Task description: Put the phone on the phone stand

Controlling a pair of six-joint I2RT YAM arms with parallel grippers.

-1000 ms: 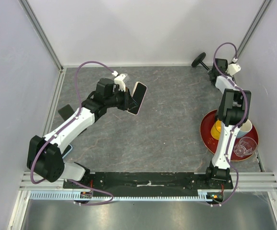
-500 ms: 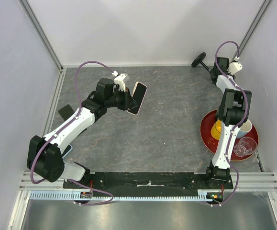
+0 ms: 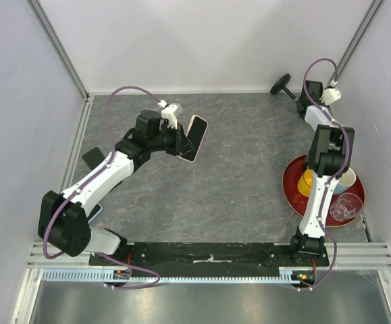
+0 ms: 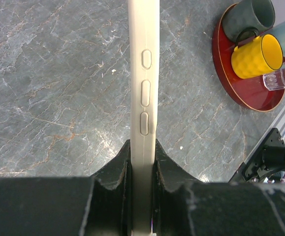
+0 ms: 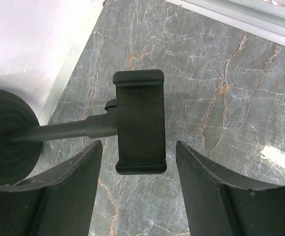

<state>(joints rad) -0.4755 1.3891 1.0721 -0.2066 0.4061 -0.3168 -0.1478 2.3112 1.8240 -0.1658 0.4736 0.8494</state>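
A phone (image 3: 195, 138) in a cream case is held above the table's middle left, tilted, with my left gripper (image 3: 181, 140) shut on it. The left wrist view shows it edge-on with its side buttons (image 4: 143, 88), clamped between both fingers of the left gripper (image 4: 142, 160). The black phone stand lies on its side in the far right corner, its round base (image 3: 280, 84) toward the back wall. In the right wrist view its cradle (image 5: 139, 120) points at my right gripper (image 5: 139, 150), which is open, one finger on each side of the cradle's lower end, touching neither side.
A red tray (image 3: 291, 192) at the right holds a yellow cup (image 4: 256, 55), a dark cup (image 4: 248, 17), a pale blue cup and a clear glass (image 3: 346, 206). A small dark block (image 3: 92, 156) lies by the left wall. The white back wall rises close behind the stand.
The right wrist has shifted slightly toward the far corner by the stand. The left arm and the phone have not moved.
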